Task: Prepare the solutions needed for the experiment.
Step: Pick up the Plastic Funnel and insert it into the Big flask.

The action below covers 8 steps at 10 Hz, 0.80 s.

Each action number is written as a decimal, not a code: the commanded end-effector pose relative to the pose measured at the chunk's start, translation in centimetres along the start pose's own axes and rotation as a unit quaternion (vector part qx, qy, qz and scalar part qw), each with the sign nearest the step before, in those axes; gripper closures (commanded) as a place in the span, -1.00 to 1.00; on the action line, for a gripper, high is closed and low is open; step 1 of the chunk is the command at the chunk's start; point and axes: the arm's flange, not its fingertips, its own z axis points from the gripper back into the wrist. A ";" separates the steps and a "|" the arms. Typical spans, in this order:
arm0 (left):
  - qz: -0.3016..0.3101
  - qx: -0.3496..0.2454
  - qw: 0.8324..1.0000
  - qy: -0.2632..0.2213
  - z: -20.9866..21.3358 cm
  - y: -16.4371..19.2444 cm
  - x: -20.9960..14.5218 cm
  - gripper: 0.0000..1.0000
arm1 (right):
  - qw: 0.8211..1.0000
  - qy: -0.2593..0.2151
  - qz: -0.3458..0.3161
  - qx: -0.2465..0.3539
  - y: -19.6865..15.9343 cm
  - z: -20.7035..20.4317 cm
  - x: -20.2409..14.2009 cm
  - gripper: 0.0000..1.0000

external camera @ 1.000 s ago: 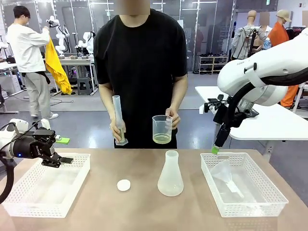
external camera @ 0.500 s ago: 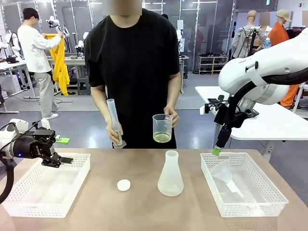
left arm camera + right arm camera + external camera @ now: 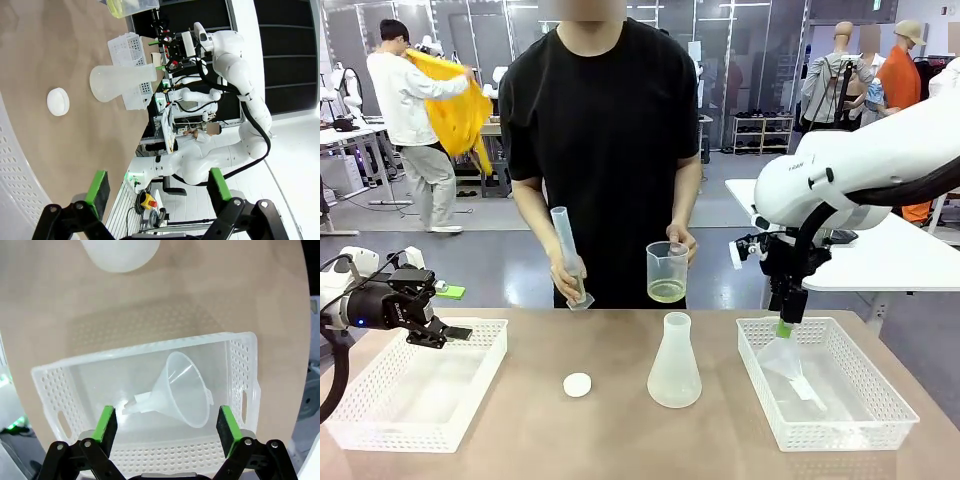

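Observation:
The solutions (image 3: pixel 666 291) show as a little pale yellow liquid in a clear beaker (image 3: pixel 667 271) held in one of the person's hands above the table's far edge. The other hand holds a tilted clear measuring cylinder (image 3: pixel 569 257). An empty conical flask (image 3: pixel 674 362) stands mid-table, and in the left wrist view the flask (image 3: pixel 122 82) lies beyond the cap. My right gripper (image 3: pixel 783 326) (image 3: pixel 164 424) hangs open just above a clear funnel (image 3: pixel 182 390) lying in the right basket (image 3: pixel 880 395). At the left basket (image 3: pixel 380 400), my left gripper (image 3: pixel 451 312) (image 3: pixel 159 186) is open and holds nothing.
A small white round cap (image 3: pixel 577 384) (image 3: pixel 58 101) lies on the table left of the flask. The person stands close to the far edge. A second table stands behind on the right. Another person handles a yellow garment far back left.
My right gripper has come down, over the funnel in the right basket. The person has shifted the beaker and cylinder slightly to the right. My left arm stays still.

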 end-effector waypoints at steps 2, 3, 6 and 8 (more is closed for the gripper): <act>0.000 0.004 1.000 -0.006 -0.2 0.0 0.2 -1.00 | 0.997 0.010 0.072 0.010 -1.3 -1.3 -0.8 -1.00; 0.000 0.004 1.000 -0.006 -0.2 0.0 0.2 -1.00 | 0.996 0.015 0.088 0.017 -1.7 -2.0 -1.1 -1.00; 0.000 0.004 1.000 -0.006 -0.2 0.0 0.2 -1.00 | 0.993 0.036 0.108 0.042 -2.5 -3.7 -1.2 -1.00; 0.000 0.004 1.000 -0.006 -0.2 0.0 0.2 -1.00 | 0.991 0.043 0.114 0.057 -3.5 -4.5 -1.5 -1.00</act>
